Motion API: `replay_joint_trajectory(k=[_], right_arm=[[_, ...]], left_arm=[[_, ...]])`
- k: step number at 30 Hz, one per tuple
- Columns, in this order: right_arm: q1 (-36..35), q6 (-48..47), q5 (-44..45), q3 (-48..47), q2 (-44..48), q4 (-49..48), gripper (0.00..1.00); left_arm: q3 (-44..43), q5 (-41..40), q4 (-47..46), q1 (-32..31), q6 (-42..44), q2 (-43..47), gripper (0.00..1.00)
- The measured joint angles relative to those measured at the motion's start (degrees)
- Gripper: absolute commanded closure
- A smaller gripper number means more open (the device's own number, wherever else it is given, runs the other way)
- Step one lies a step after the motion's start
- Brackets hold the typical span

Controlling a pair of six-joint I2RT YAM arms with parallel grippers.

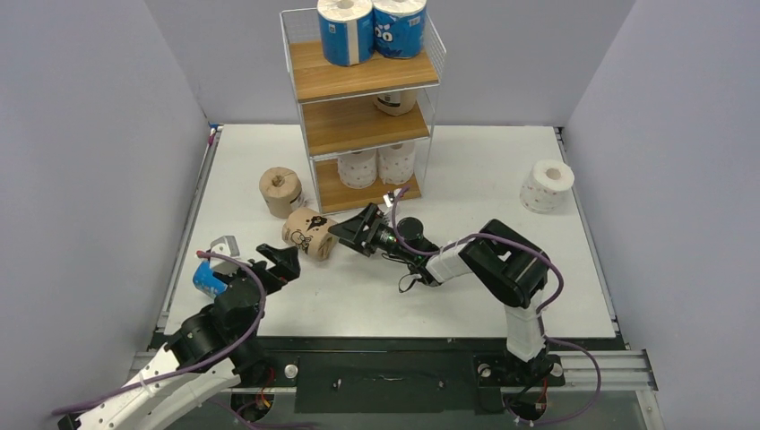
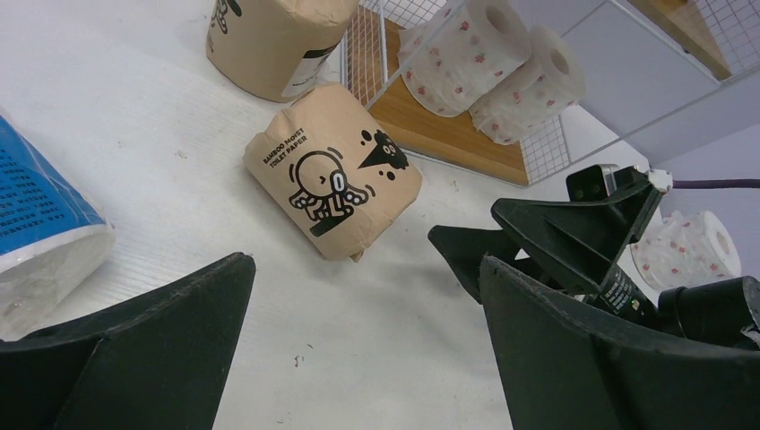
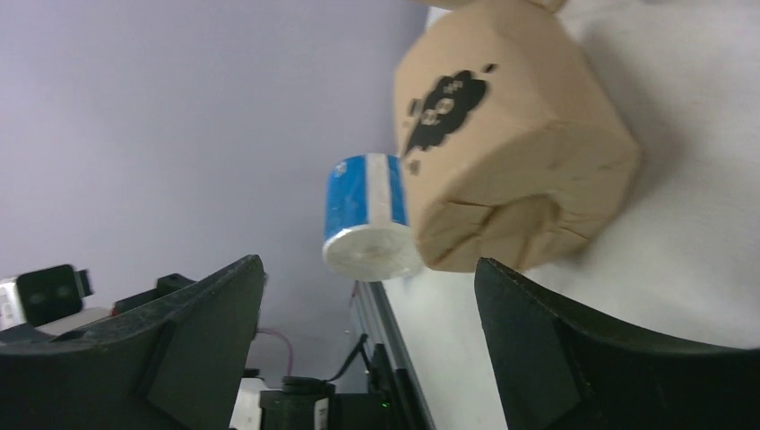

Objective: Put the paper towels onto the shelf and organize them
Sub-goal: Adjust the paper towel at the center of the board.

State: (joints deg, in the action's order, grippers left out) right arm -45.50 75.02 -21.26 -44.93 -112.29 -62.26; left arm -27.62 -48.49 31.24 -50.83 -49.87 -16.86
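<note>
The shelf (image 1: 332,82) stands at the table's back. It holds two blue paper towels (image 1: 345,31) on top, one pale tan roll (image 1: 395,102) in the middle and two white rolls (image 1: 357,167) at the bottom. A tan roll (image 1: 309,233) (image 2: 332,184) (image 3: 511,152) lies on its side in front. My right gripper (image 1: 352,226) (image 3: 367,264) is open just right of it, with the roll beyond its fingertips. My left gripper (image 1: 269,264) (image 2: 363,269) is open and empty. A blue roll (image 1: 208,279) (image 2: 45,224) lies at its left.
Another tan roll (image 1: 280,192) stands upright left of the shelf. A white roll (image 1: 546,185) sits alone at the table's right side. Grey walls close in the table on three sides, and its left edge (image 1: 184,260) runs close to the blue roll.
</note>
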Motion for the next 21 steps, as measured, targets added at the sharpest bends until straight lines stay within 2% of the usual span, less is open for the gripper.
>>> replay_joint_trajectory(k=[11, 21], right_arm=[[-3.61, 4.46, 3.15, -5.29, -0.76, -0.42, 0.25], [-5.64, 7.69, 6.54, -5.2, -2.05, 3.43, 0.16]], left_arm=[[0.11, -0.74, 2.08, 0.0, -0.46, 1.03, 0.03], [0.37, -0.85, 2.93, 0.0, -0.59, 2.14, 0.03]])
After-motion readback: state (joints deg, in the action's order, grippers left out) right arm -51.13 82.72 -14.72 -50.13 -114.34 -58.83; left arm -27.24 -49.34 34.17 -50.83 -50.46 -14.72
